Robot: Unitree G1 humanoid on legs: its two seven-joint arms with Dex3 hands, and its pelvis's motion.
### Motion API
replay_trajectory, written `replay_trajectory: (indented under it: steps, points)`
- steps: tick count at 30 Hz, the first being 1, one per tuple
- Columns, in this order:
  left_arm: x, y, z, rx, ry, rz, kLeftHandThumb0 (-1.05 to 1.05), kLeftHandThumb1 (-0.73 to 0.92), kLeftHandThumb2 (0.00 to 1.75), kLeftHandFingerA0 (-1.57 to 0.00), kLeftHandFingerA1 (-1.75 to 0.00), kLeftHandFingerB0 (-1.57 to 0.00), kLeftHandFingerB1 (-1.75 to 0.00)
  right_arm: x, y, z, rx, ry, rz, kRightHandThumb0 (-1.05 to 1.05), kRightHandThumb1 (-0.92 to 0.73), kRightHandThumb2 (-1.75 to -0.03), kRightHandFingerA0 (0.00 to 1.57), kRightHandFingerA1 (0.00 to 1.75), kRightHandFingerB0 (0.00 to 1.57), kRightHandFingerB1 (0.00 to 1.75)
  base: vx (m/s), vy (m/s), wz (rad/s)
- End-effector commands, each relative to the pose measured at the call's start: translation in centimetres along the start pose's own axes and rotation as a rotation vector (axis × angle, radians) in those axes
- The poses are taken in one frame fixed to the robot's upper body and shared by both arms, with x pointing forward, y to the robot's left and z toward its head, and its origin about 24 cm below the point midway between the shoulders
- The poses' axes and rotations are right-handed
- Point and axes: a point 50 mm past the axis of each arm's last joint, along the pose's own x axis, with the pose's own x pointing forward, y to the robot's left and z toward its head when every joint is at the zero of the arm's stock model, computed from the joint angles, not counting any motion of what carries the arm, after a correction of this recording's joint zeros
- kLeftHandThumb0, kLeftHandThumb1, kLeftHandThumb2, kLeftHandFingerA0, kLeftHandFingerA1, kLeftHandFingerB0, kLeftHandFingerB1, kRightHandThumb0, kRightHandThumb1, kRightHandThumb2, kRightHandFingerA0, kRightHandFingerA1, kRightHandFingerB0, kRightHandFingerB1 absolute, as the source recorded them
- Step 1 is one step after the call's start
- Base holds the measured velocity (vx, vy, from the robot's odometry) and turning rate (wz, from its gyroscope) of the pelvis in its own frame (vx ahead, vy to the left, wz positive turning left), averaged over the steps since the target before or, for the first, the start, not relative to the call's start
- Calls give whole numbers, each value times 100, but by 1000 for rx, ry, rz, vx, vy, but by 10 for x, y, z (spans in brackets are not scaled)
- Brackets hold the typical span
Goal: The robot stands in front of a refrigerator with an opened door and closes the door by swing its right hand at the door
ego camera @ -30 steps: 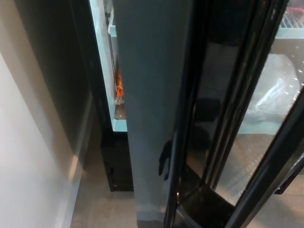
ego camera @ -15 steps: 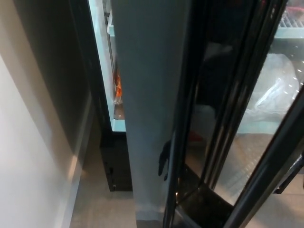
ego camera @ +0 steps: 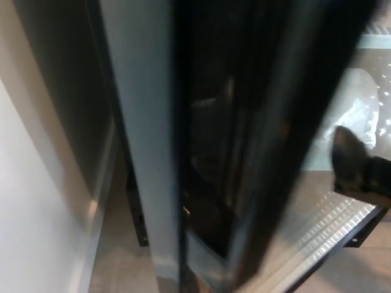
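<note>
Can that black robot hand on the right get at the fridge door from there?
Probably yes: the right robot hand sits beside the blurred door, with nothing visible between them.

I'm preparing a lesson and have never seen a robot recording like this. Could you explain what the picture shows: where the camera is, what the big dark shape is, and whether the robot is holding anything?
The camera sits on the head of a humanoid robot and looks downward, so you see what lies in front of its body. The tall grey and black shape filling the middle is a refrigerator door, seen nearly edge-on and blurred. At the right edge a black object, the robot's right hand, comes in beside the door; it holds nothing that I can see, though blur hides its fingers. Behind it are a lit shelf with a clear plastic bag. A pale wall runs down the left, with grey floor below. The left hand does not show.
</note>
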Motion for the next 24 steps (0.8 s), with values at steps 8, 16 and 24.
replay_trajectory:
  steps: [8,16,24]
  points:
    - [2,10,12,67,-46,7,-54,83,65,-34,-34,-27,-30,0,140,-160,-593,351,1003,-85,-80,-109,4,14,5,16,0,0,0]
    - [4,16,17,55,-62,17,-54,83,65,-34,-33,-27,-30,-1,133,-183,-633,508,1048,-83,-78,-108,2,15,3,17,0,0,0]
    - [2,17,13,44,-58,1,-55,82,65,-34,-33,-28,-30,-37,119,-199,-680,554,1142,-84,-77,-108,8,22,9,25,0,0,0]
